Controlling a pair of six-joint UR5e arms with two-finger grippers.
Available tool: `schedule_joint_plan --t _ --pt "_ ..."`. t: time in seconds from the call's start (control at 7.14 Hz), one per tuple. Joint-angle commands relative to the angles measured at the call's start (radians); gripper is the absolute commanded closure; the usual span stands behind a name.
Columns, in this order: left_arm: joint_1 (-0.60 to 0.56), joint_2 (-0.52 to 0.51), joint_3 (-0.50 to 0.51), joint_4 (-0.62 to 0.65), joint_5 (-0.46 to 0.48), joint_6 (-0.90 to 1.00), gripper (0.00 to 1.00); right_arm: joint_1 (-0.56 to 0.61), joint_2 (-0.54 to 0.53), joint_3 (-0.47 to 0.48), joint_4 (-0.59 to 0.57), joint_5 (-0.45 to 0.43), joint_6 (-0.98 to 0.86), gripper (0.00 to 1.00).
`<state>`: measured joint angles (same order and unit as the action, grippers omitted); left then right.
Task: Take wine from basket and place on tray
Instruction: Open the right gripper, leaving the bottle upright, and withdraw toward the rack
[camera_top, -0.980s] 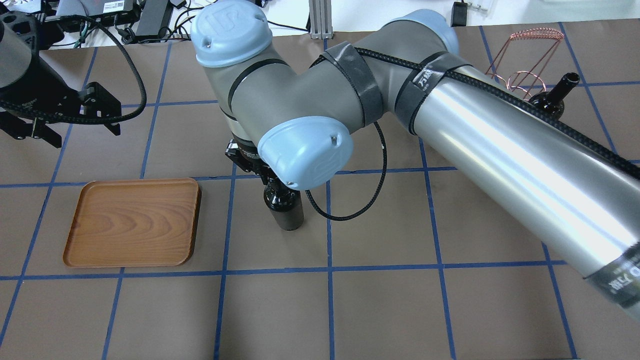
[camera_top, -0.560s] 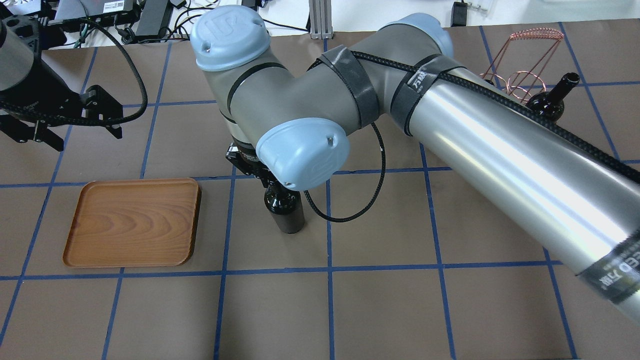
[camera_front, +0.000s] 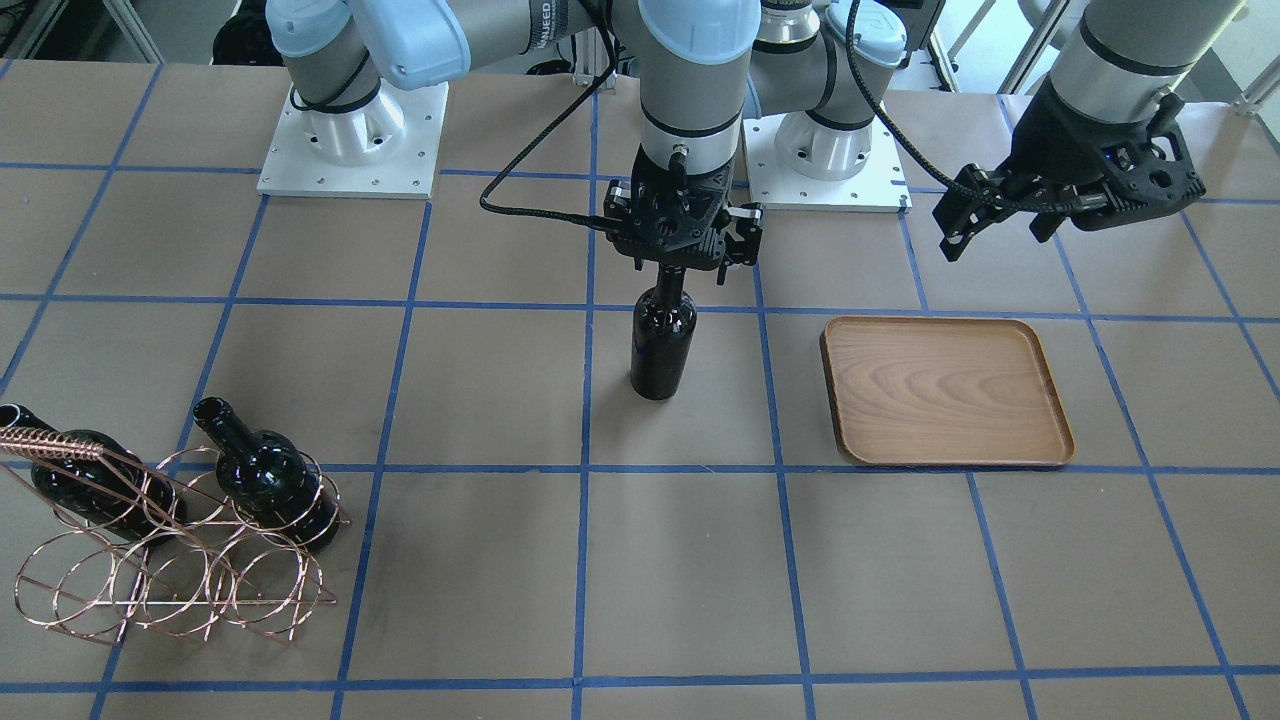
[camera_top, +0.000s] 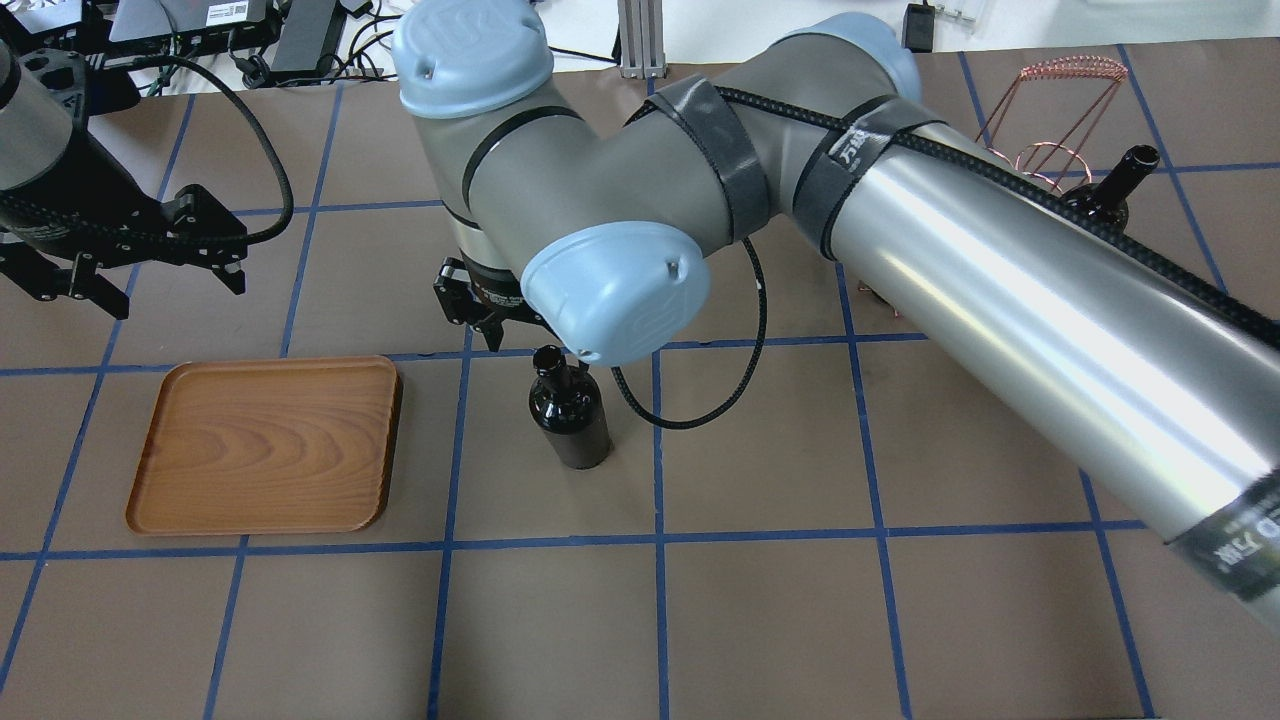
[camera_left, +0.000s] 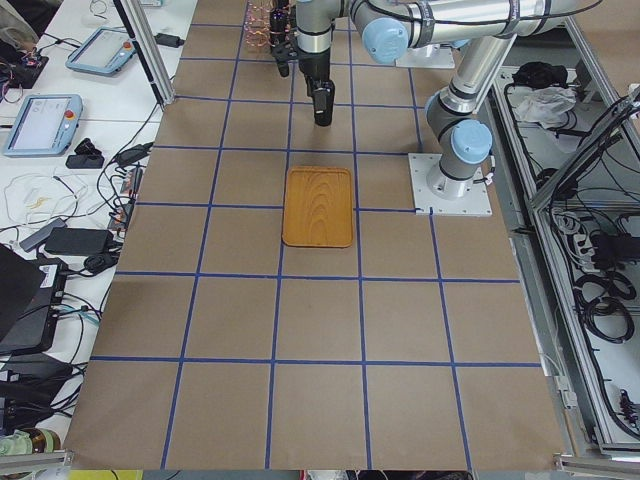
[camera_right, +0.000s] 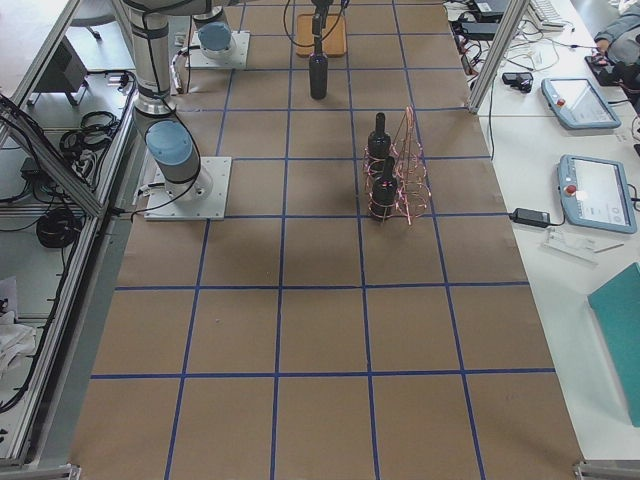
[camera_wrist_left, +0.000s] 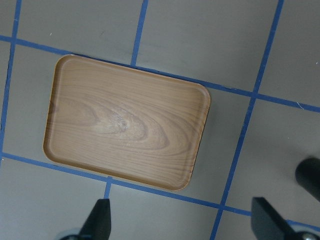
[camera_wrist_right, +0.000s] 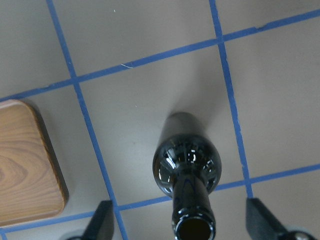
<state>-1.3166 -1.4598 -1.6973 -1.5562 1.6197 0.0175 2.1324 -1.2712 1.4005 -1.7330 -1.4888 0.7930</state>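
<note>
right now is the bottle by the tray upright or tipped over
Upright. The wine bottle stands on its base on the table, neck straight up, under the open right end effector.

Brown paper-covered table (camera_top: 760, 620), blue tape grid (camera_top: 660, 540); white side benches (camera_right: 560, 275), teach pendants (camera_right: 598, 192)

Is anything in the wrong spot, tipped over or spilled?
One glossy near-black glass wine bottle stands upright on the bare brown table, beside the flat brown wooden tray rather than on it. It is far from the copper wire basket, which holds two more bottles. Nothing looks spilled or broken.
</note>
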Motion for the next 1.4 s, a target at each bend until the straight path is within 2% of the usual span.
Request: schedule_joint_plan --t 0.0,0.28,0.56,0.7,0.84,0.98,1.26 --pt "-0.010 -0.013 0.002 -0.002 -0.005 0.002 0.00 -0.092 -0.074 -0.057 0.047 -0.007 -0.151 0.00" --pt "-0.064 -0.008 0.002 -0.001 -0.015 0.002 0.00 -0.269 -0.196 -0.054 0.232 -0.008 -0.393 0.00" --pt "-0.233 -0.014 0.002 0.016 -0.014 -0.030 0.00 -0.420 -0.255 -0.052 0.285 -0.039 -0.649 0.00" --pt "-0.315 -0.019 0.002 0.042 -0.033 -0.081 0.00 -0.477 -0.267 -0.051 0.292 -0.045 -0.699 0.00" --pt "-0.385 -0.017 0.002 0.044 -0.037 -0.091 0.00 -0.511 -0.269 -0.049 0.299 -0.103 -0.699 0.00" --pt "-0.441 -0.027 0.001 0.044 -0.041 -0.100 0.00 -0.520 -0.269 -0.046 0.315 -0.198 -0.698 0.00" --pt "-0.496 -0.045 -0.010 0.044 -0.089 -0.155 0.00 -0.520 -0.267 0.001 0.311 -0.211 -0.696 0.00"
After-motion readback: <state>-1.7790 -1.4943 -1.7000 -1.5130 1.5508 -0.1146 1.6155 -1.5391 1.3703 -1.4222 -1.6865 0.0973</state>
